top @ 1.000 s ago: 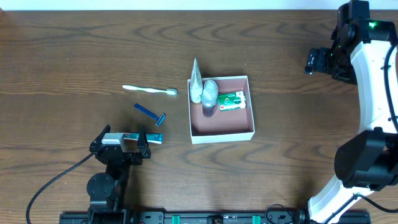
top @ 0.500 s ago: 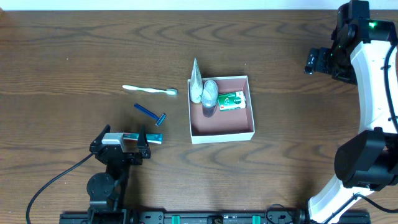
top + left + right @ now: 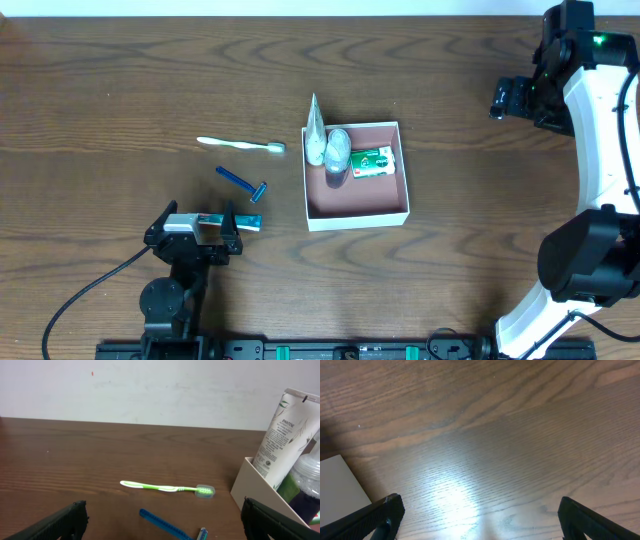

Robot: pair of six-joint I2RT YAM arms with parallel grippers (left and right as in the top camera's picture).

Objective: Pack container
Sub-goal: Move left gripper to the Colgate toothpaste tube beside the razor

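Brown wood-grain table [image 3: 110, 80] carried every item. The container [image 3: 357, 220], a shallow square box with thin white walls and a pinkish-brown floor, sat near the table's centre. Its far-left part was occupied: a white tube [image 3: 314, 128] leaned against the left wall with its crimped end jutting past the far rim, a clear bottle [image 3: 338, 150] lay just beside it, and a green packet [image 3: 371, 161] rested to the right of the bottle. The near half of the floor was bare.

Left of the container, apart from it, lay a green-and-white toothbrush [image 3: 240, 144] with its head pointing toward the box. A blue razor [image 3: 241, 183] lay nearer, angled, between the toothbrush and the left gripper [image 3: 197, 222]. That gripper hung raised at the near left with its claw spread wide and nothing between the fingers; a small teal packet [image 3: 249, 222] lay just right of it. The right gripper [image 3: 480, 504] hung at the far right, well apart from the container, its claw likewise wide and empty over bare wood.
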